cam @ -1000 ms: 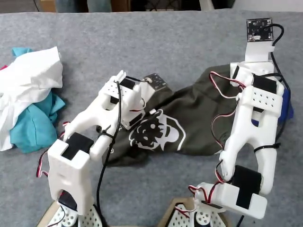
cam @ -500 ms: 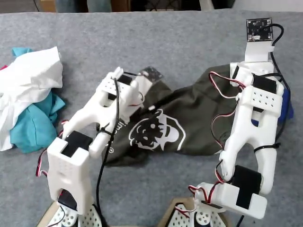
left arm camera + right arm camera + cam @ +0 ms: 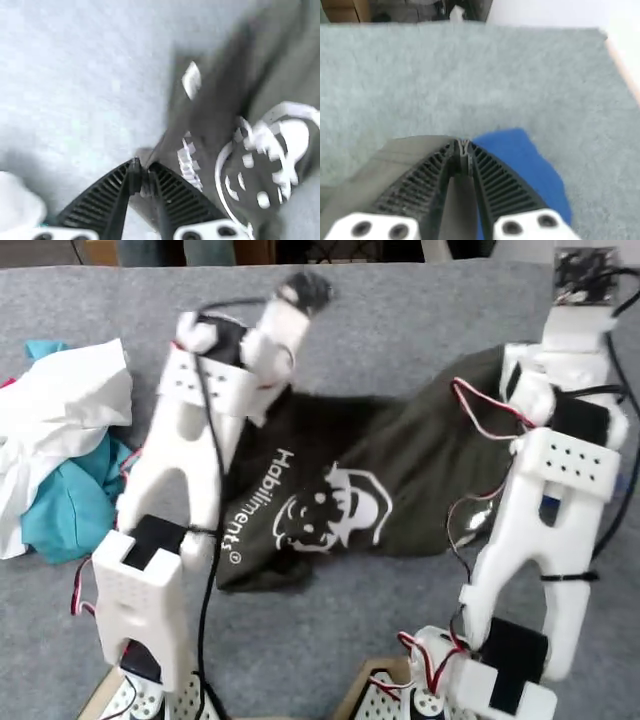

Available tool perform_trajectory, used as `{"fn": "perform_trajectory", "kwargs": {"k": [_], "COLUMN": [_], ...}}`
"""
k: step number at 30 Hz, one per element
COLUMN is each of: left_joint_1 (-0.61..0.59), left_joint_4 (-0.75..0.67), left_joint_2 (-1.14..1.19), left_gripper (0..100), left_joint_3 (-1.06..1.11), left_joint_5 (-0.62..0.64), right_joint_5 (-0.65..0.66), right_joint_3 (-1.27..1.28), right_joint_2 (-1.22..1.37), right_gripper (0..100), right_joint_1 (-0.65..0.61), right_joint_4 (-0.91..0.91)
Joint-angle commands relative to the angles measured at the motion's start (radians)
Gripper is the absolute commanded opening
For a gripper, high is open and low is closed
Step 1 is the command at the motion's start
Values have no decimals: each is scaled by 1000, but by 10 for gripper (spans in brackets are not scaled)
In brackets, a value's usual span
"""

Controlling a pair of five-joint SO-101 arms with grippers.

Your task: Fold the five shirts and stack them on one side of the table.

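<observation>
Left fingers [image 3: 116,192] and right fingers [image 3: 492,182] pinch the olive shirt [image 3: 410,455], white print [image 3: 330,512] up.

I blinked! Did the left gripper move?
Yes. The left gripper moved toward the far side of the table, level with the white shirt, pulling the dark shirt.

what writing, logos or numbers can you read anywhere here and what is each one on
Dark green shirt, high view: one line of white lettering runs beside a white face graphic and ends in a small circled mark. It is legible there, but I do not quote print.
Left wrist view: the same lettering is too blurred to read, and so is a small white tag on the shirt.
White shirt and teal shirt: no print visible.
</observation>
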Motion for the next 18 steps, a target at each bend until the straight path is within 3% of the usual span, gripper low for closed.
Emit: {"fn": "perform_trajectory", "kwargs": {"k": [1, 9, 16, 18], "left_joint_1": [-68, -208, -424, -484], "left_joint_4": [25, 23, 23, 23], "left_joint_2": [-66, -325, -629, -700], "left_gripper": [28, 28, 28, 28], "left_joint_3": [-257, -331, -321, -283], "left_joint_5": [86, 195, 187, 123], "right_joint_5": [-25, -31, -35, -35], "right_joint_3": [-171, -470, -858, -986], "right_joint_2": [-51, -61, -102, -97], "right_gripper": [14, 14, 13, 13], "right_joint_1": [-14, -44, -74, -81], "right_joint_4": [80, 173, 207, 206]}}
